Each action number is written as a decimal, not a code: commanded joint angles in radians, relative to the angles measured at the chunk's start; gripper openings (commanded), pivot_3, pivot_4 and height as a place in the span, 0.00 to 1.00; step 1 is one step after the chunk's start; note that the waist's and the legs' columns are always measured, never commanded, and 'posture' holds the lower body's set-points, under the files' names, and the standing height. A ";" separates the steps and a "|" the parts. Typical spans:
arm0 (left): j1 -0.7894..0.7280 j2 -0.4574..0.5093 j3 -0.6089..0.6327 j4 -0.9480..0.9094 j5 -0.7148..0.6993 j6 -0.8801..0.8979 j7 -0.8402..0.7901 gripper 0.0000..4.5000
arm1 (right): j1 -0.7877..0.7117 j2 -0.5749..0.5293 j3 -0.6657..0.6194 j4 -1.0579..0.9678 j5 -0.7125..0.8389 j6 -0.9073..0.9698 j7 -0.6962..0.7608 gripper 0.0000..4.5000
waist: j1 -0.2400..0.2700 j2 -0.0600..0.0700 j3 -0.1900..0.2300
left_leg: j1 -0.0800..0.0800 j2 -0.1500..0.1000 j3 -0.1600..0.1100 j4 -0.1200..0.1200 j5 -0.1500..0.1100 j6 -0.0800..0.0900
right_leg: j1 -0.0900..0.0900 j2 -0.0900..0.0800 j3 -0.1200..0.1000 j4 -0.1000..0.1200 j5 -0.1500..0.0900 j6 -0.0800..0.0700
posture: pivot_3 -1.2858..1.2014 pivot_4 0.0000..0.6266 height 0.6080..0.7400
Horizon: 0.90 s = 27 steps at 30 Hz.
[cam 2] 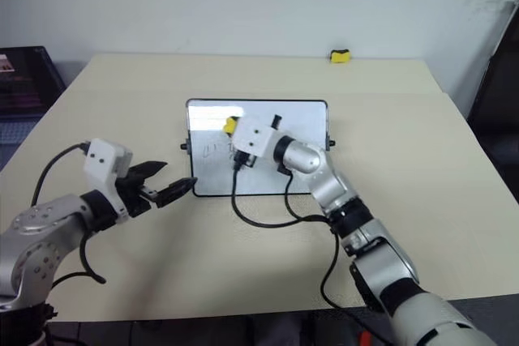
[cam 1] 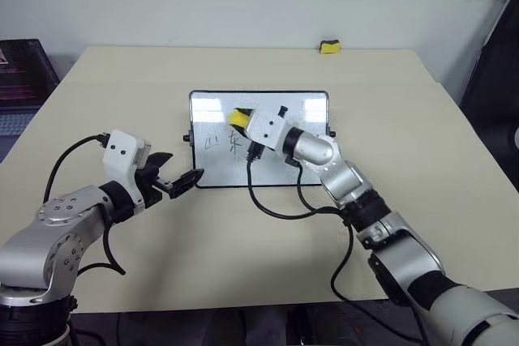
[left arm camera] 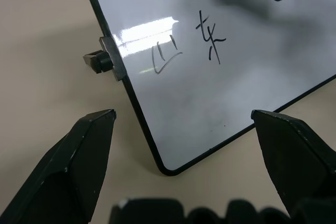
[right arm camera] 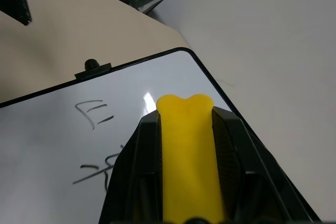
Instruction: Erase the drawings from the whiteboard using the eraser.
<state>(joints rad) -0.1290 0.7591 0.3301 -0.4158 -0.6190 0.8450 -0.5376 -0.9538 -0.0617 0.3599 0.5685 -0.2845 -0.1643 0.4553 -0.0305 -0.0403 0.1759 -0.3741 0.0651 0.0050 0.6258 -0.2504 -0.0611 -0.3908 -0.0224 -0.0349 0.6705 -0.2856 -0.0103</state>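
Yellow eraser (right arm camera: 186, 150) sits clamped in the right claw (cam 1: 241, 121) above the whiteboard (cam 1: 312, 111); left claw (cam 1: 180, 176) wide.

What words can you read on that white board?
No printed words or numbers can be read anywhere.
The drawings on the whiteboard: two handwritten black scribbles like characters, too loose to read for sure.
The eraser carries no label.

Beige table (cam 1: 422, 160) bearing whiteboard (cam 1: 308, 107)
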 commanded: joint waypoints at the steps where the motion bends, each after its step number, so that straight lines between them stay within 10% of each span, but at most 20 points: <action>1: -0.012 0.011 0.027 -0.011 -0.009 -0.003 -0.008 1.00 | -0.080 0.030 0.012 0.111 -0.040 -0.028 -0.062 0.22 | 0.000 0.000 0.000 | 0.000 0.000 0.000 0.000 0.000 0.000 | 0.000 0.000 0.000 0.000 0.000 0.000 | 0.52 0.24 1.00; 13: 0.004 0.007 0.026 -0.028 -0.014 -0.003 -0.007 1.00 | 0.024 -0.041 0.180 0.214 -0.131 0.029 0.189 0.22 | 0.004 0.000 -0.001 | 0.007 0.000 -0.002 0.000 0.000 0.000 | 0.005 -0.001 0.000 0.002 0.000 0.001 | 0.52 0.24 1.00; 27: -0.003 0.010 0.021 -0.019 -0.010 -0.006 -0.015 1.00 | -0.092 -0.009 0.007 0.216 -0.059 -0.050 -0.086 0.22 | 0.001 -0.001 0.000 | 0.004 0.000 -0.002 0.000 0.002 0.001 | 0.000 -0.001 0.001 0.006 0.001 -0.002 | 0.52 0.24 1.00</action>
<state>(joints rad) -0.1226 0.7591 0.3330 -0.4185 -0.6267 0.8464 -0.5509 -1.0450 -0.0726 0.3734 0.7729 -0.3350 -0.2083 0.3818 -0.0293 -0.0411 0.1758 -0.3698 0.0654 0.0035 0.6247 -0.2485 -0.0607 -0.3902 -0.0230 -0.0339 0.6747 -0.2850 -0.0125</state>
